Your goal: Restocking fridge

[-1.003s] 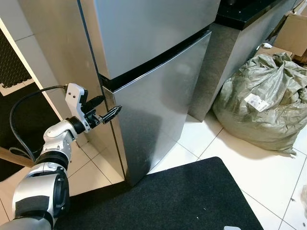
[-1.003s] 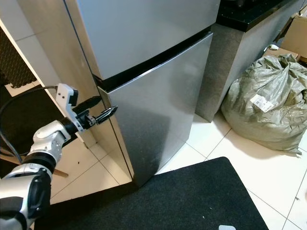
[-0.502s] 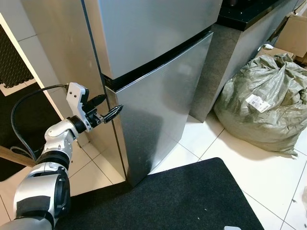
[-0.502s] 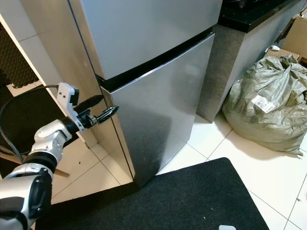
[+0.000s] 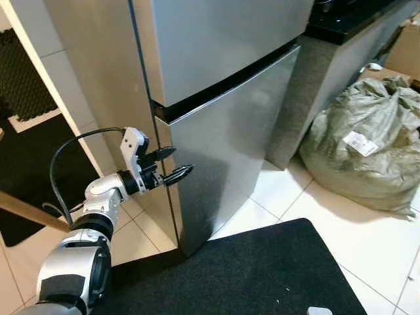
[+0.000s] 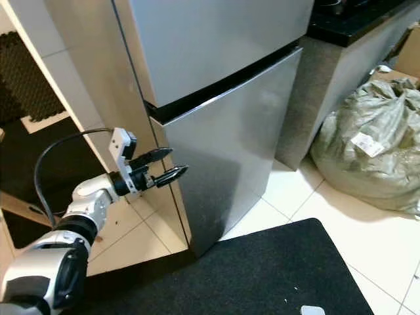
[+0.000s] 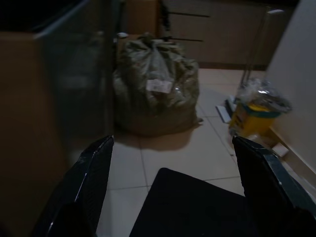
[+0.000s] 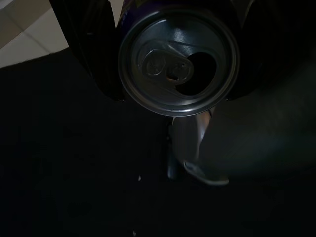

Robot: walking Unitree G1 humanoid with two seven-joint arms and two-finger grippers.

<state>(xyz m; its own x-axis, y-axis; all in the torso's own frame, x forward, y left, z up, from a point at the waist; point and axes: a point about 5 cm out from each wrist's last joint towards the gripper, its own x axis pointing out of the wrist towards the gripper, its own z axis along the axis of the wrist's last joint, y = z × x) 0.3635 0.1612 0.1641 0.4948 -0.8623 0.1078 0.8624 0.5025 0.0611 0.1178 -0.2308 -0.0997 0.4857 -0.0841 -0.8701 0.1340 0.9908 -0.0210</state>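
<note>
Left eye view: the left gripper [image 5: 169, 165] reached toward the left edge of the closed fridge [image 5: 223, 98].

The gripper's two black fingers [image 5: 178, 174] were spread apart, holding nothing, their tips at the front corner of the lower door [image 5: 230, 144], just below the dark gap between the two doors; whether they touched the door could not be told. In the right wrist view the right gripper [image 8: 173, 54] was pinching a drink can [image 8: 178, 59], seen from its opened silver top, above a dark floor. A black mat [image 5: 243, 275] lay on the white tiled floor [image 5: 367, 236] before the fridge. To the robot's right a stuffed grey-green sack [image 5: 364, 147] with a white label sat near a dark-topped counter [image 5: 348, 26].
</note>
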